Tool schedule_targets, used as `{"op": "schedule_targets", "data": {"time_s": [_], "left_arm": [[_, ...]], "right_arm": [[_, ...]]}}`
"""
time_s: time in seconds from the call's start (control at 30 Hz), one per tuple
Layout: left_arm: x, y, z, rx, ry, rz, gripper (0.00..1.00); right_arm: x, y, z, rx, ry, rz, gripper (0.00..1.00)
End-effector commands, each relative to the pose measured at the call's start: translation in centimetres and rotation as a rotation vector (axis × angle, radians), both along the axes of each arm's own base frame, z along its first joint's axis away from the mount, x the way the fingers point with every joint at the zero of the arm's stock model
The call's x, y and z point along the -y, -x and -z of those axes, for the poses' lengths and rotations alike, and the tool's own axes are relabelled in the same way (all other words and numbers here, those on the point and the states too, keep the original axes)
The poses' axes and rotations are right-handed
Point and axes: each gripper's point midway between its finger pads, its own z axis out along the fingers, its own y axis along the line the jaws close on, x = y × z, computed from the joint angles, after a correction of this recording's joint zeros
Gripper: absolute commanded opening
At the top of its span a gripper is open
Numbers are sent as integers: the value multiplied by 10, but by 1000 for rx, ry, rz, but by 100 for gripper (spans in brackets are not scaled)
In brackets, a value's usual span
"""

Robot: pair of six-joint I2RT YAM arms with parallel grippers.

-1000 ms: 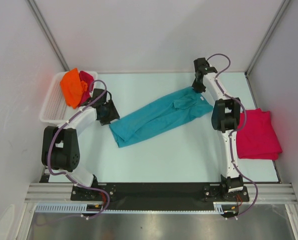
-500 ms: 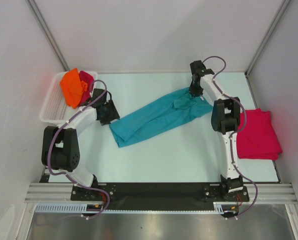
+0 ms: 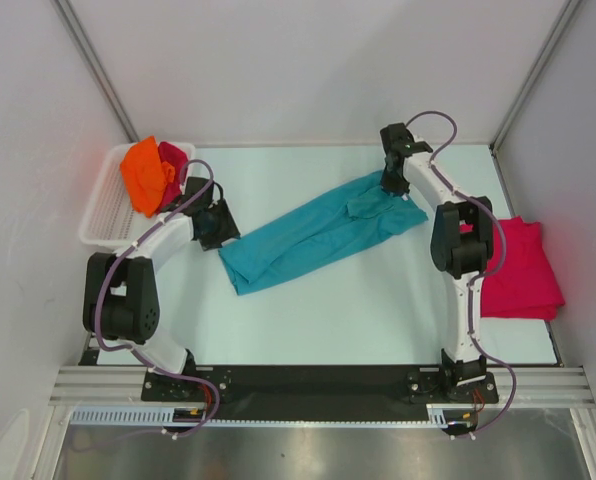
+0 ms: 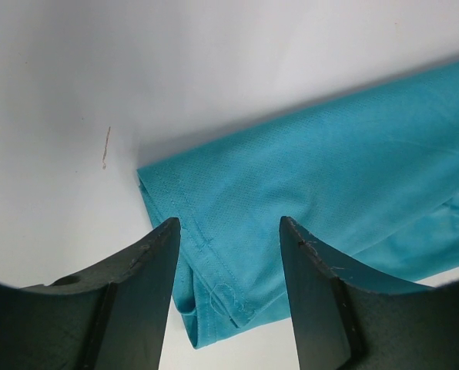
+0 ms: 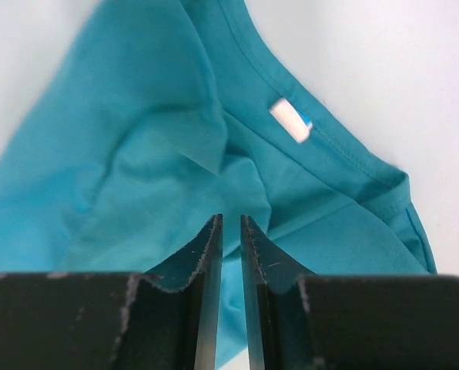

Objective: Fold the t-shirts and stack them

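Progress is judged partial: one pink shirt (image 3: 518, 268) is laid folded at the table's (image 3: 378, 310) right edge. The teal shirt (image 3: 313, 232) is stretched across the middle, unfolded. The orange shirt (image 3: 143, 175) and second pink shirt (image 3: 174, 160) are bunched in the basket (image 3: 98, 228) at the far left corner. The left end effector (image 4: 229, 231) is held apart over the teal hem. The right end effector (image 5: 230, 231) is nearly together by the collar, and whether cloth is gripped cannot be told.

A spread t-shirt (image 3: 318, 232) lies slantwise across the middle of the table (image 3: 358, 310), its near end to the left beside the left hand (image 3: 218, 225), its far end to the right beneath the right hand (image 3: 390, 182). A basket (image 3: 100, 215) at the far left corner holds a heap of t-shirts (image 3: 146, 175). A folded t-shirt (image 3: 523, 265) lies at the table's right edge.
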Motion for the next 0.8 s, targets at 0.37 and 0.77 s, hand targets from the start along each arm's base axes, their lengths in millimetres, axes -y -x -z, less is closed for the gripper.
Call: {"op": "schedule_targets", "data": {"time_s": [0.37,0.77], "left_arm": [[1,-4,-19,59,15,19,59],[0,-3,-19,60,13,18,59]], "right_arm": [[8,7,0,16,14,24,20],[4,10,7,-6,8,21,20]]}}
